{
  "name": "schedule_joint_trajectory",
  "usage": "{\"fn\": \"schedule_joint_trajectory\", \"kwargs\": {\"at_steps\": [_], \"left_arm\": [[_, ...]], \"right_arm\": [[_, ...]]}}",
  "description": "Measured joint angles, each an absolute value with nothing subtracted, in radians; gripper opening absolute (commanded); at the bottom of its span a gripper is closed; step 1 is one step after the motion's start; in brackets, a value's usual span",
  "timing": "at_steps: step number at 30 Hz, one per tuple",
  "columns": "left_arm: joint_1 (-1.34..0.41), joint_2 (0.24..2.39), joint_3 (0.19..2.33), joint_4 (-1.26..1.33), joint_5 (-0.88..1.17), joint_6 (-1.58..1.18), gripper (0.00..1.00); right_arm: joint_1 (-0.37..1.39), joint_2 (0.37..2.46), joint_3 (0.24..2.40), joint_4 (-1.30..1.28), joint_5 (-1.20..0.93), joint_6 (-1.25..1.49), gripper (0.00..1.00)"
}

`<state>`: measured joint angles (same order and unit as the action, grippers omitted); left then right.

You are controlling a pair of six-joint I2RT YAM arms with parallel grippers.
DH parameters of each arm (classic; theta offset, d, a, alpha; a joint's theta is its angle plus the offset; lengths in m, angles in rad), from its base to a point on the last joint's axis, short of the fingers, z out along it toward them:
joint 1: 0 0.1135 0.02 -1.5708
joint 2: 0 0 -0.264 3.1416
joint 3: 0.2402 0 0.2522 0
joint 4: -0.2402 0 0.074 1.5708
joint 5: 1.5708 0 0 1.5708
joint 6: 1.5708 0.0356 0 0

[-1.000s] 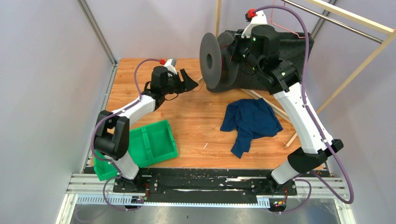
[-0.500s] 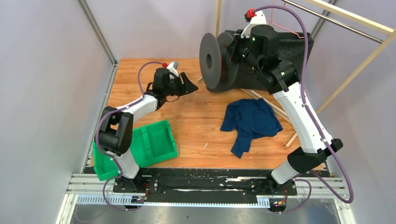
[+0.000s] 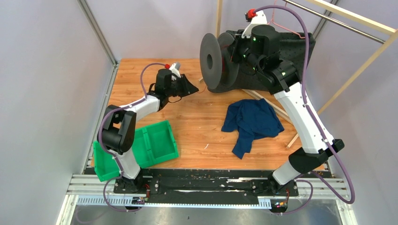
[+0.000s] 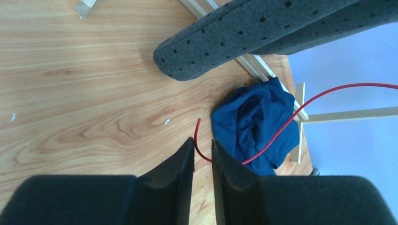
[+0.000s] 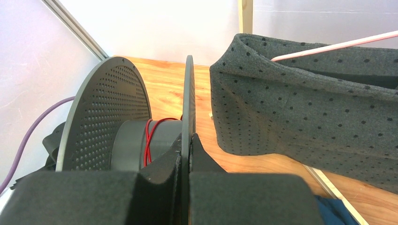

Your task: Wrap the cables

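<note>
Step in hand: the left hand (image 4: pixel 202 143) is taking hold of the loose red cable (image 4: pixel 196 133) so that it can be fed onto the spool (image 3: pixel 212 58).
Left hand: in the left wrist view its fingers are standing a narrow gap apart at lower centre. The cable's free end is curling into that gap, and the gap is far wider than the wire, so nothing is being pinched yet.
Right hand: the right hand (image 5: pixel 189 140) is pressing together on the thin edge of the spool's nearer flange (image 5: pixel 188 89), holding the spool upright in the air beside the hanging grey cloth.
Cable: a few red turns are sitting on the spool's hub (image 5: pixel 149 140). The rest is arcing in from the right edge of the left wrist view, over the blue cloth (image 4: pixel 253 122), to the fingertips above the tabletop (image 4: pixel 94 93).
Doing it well: the wire is thread-thin and springy, so the fingers probably need to meet squarely on it, with the wire well inside the pads and not at the very tips.
Risk: a pinch near the free end would likely let the wire slip out.
</note>
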<state>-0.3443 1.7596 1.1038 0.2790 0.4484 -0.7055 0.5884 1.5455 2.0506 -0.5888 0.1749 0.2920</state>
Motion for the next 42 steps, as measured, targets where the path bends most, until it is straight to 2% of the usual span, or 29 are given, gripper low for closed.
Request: {"fn": "schedule_joint_trajectory", "kwargs": {"at_steps": [4,14,21,30,42], "left_arm": [[-0.345,1.774,1.104,0.285,0.456,-0.715,0.0],[-0.363,1.724,1.058,0.27,0.495,-0.698,0.0],[-0.469,1.561,1.066,0.062,0.531,-0.591,0.0],[-0.57,1.411,1.279,-0.328,0.558,-0.397,0.0],[-0.568,1.4,1.586,-0.487,0.613,-0.302,0.0]], "right_arm": [[0.588,1.546,2.051,-0.583,0.175,0.292,0.01],[0.588,1.546,2.03,-0.582,0.192,0.291,0.01],[0.588,1.568,2.011,-0.588,0.223,0.286,0.01],[0.588,1.616,1.954,-0.6,0.219,0.27,0.01],[0.61,1.561,1.813,-0.647,0.023,0.179,0.01]]}}
